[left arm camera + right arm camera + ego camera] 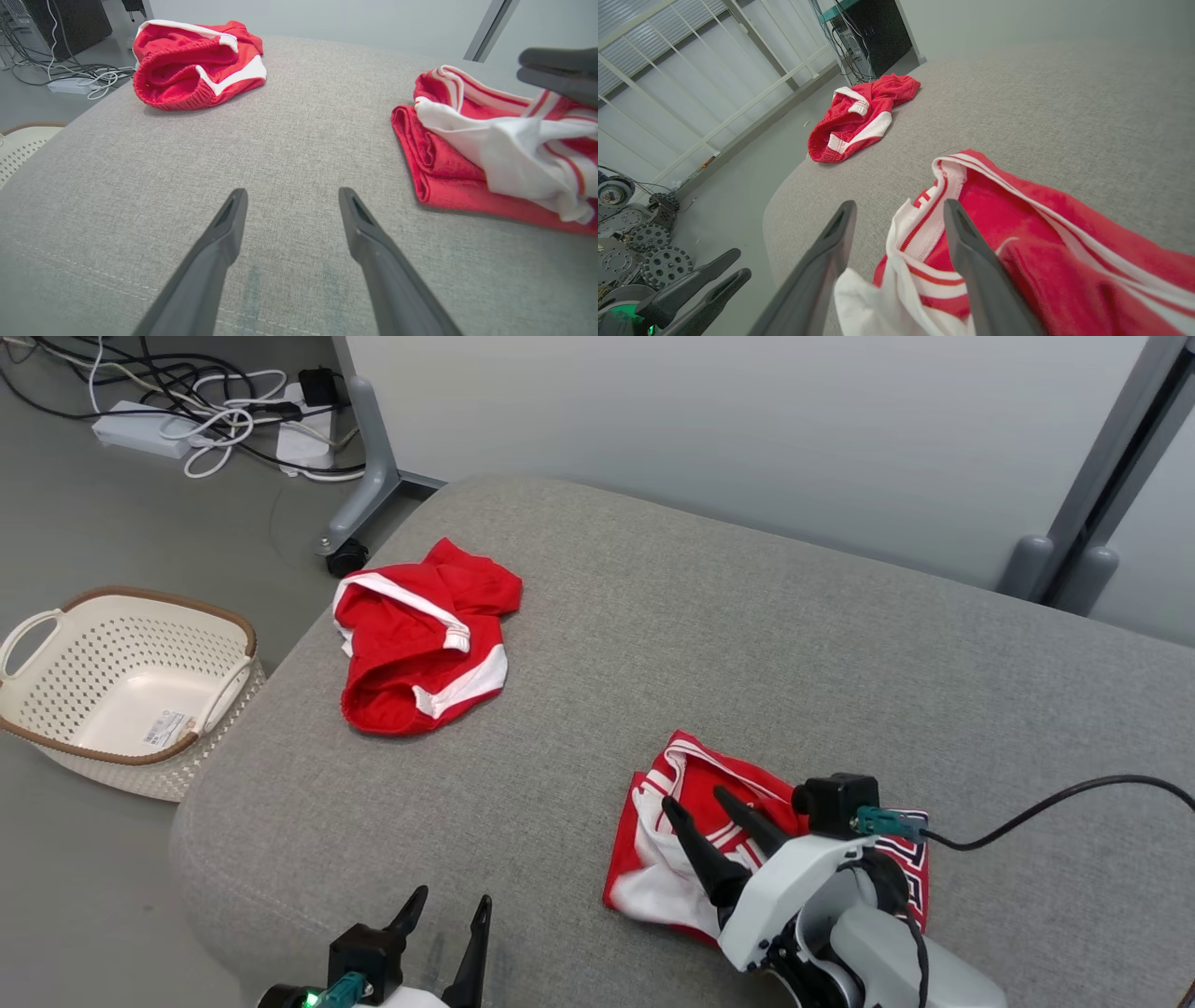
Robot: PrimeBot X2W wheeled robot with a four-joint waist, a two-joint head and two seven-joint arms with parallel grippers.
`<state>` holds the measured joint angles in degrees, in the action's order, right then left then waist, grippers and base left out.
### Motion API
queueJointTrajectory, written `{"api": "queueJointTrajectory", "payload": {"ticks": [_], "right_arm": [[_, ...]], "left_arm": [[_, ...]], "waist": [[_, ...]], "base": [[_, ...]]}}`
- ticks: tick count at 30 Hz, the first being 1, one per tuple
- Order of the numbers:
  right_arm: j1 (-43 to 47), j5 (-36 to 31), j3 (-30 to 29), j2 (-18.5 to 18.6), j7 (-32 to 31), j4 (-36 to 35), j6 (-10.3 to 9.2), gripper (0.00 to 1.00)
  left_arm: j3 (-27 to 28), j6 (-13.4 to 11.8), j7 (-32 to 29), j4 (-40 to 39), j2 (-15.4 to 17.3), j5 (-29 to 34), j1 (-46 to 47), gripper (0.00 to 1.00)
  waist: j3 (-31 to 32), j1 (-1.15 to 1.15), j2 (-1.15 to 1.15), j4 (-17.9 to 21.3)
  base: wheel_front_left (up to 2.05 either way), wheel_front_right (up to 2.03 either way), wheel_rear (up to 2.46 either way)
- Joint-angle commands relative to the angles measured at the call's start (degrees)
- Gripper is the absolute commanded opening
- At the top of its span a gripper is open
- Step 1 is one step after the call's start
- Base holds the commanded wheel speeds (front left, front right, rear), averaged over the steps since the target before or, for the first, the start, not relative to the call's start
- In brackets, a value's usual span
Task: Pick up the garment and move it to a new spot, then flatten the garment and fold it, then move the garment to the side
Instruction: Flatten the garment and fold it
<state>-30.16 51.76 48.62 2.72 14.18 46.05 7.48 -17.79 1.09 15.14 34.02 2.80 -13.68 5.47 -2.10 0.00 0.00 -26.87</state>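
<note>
A red garment (653,859) with white panels and striped trim lies rumpled and partly folded on a broad grey cushion (747,644), towards the cushion's near right part; in the left wrist view its red layers are doubled under a loose white flap. The right gripper (693,796) sits low over the garment, its two dark fingers spread apart and released; in the right wrist view (899,205) a ridge of white and striped cloth rises in the gap between them, with neither finger pressing on it. The left gripper (453,896) hangs over bare fabric at the cushion's near edge, left of the garment and apart from it, its fingers also wide and gripping nothing; the left wrist view (292,191) shows grey weave between the tips. A second piece of clothing, red shorts (420,644) with white bands, lies bunched near the cushion's far left corner, well apart from the garment. On the floor off the cushion's left side stands a cream perforated basket (140,782) with a brown rim; beyond the cushion's far left corner, a tangle of cables (224,425) lies on the floor.
</note>
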Motion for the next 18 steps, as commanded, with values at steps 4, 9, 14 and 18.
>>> {"api": "queueJointTrajectory", "payload": {"ticks": [4,9,14,18], "right_arm": [[-2.8,-2.4,-5.8,0.5,1.2,0.8,0.01,1.0],[0.8,-12.0,-19.0,0.4,1.0,-1.7,0.01,1.0],[6.0,-19.3,-27.5,0.3,1.1,-4.6,0.02,1.0],[9.7,-23.2,-31.5,0.4,1.1,-6.2,0.01,1.0]], "left_arm": [[0.7,-0.9,0.0,-0.9,0.2,-0.6,1.2,1.0],[1.6,-1.2,0.0,-1.5,0.2,-0.7,1.2,1.0],[2.4,-1.6,0.0,-1.9,0.2,-0.9,1.6,1.0],[3.2,-1.8,0.0,-2.2,0.2,-0.8,1.5,1.0]], "waist": [[-0.5,0.0,0.0,2.6],[-0.5,0.0,0.0,6.0],[-0.4,0.0,0.0,8.7],[-0.2,0.0,0.0,10.4]], "base": [[0.0,0.0,0.0],[0.0,0.0,0.0],[0.0,0.0,0.0],[0.0,0.0,0.0]]}}
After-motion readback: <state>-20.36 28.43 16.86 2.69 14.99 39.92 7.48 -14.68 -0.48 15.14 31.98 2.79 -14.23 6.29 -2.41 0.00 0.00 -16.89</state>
